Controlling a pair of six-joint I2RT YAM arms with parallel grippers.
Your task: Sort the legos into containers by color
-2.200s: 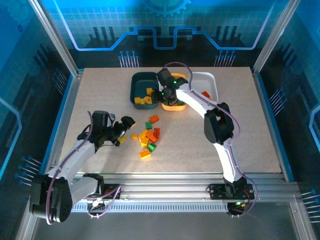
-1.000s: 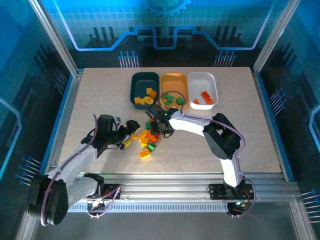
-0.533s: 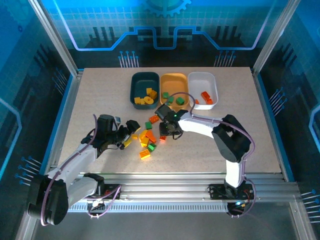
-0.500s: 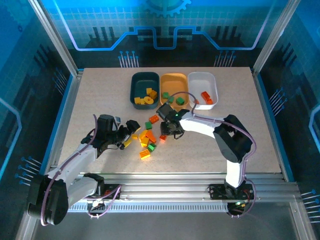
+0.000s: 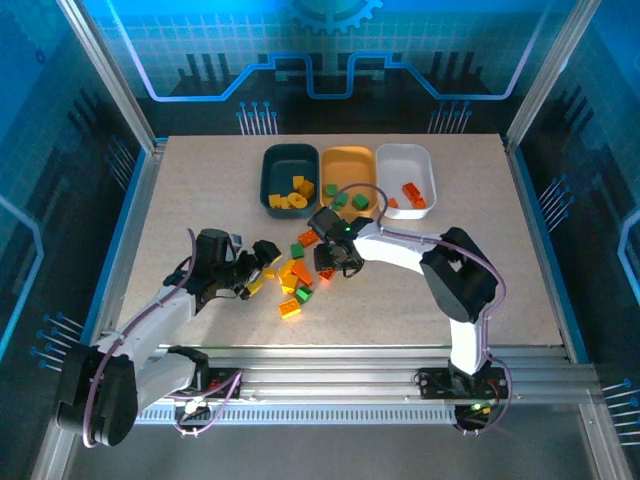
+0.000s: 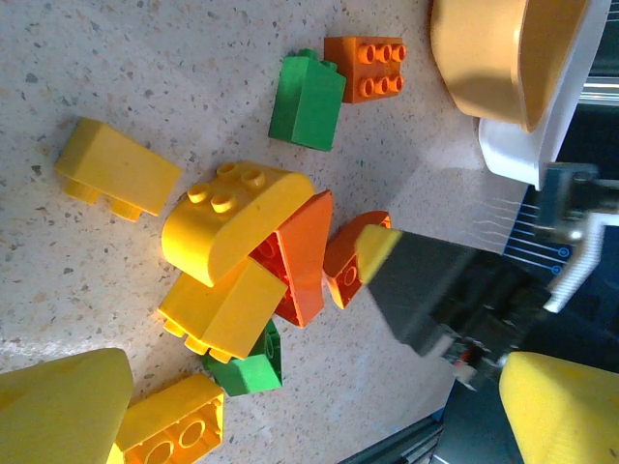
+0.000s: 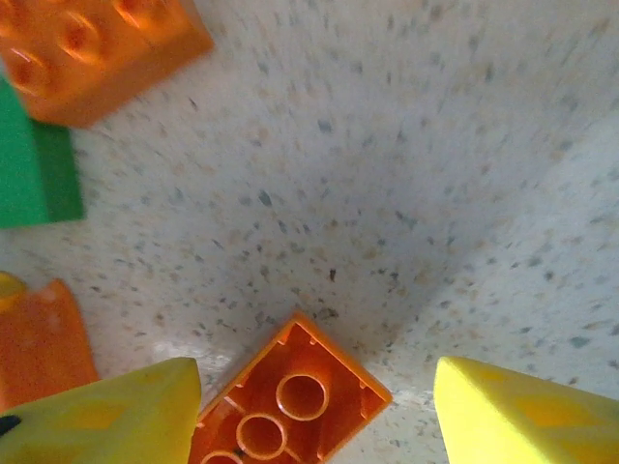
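Note:
Loose legos (image 5: 297, 273) in yellow, green and orange lie in a pile mid-table. My right gripper (image 5: 331, 261) is down at the pile's right edge. It stands open (image 7: 314, 425), its yellow pads on either side of an upside-down orange brick (image 7: 290, 406) without touching it. My left gripper (image 5: 261, 258) is open (image 6: 309, 416) at the pile's left edge, with nothing between its fingers. Before it lie a curved yellow brick (image 6: 232, 217), an orange slope (image 6: 302, 256) and a green brick (image 6: 308, 92). The teal tray (image 5: 270, 165) holds yellow bricks, the orange-yellow tray (image 5: 348, 160) green ones, the white tray (image 5: 400, 160) orange ones.
The three trays stand side by side at the back of the table, behind the pile. A lone yellow-orange brick (image 5: 290, 308) lies nearer the front edge. Metal frame rails border the table on both sides.
The right arm has swung from the trays down to the pile's right edge and stands open over an orange brick. The left gripper crept slightly toward the pile, then stayed put.

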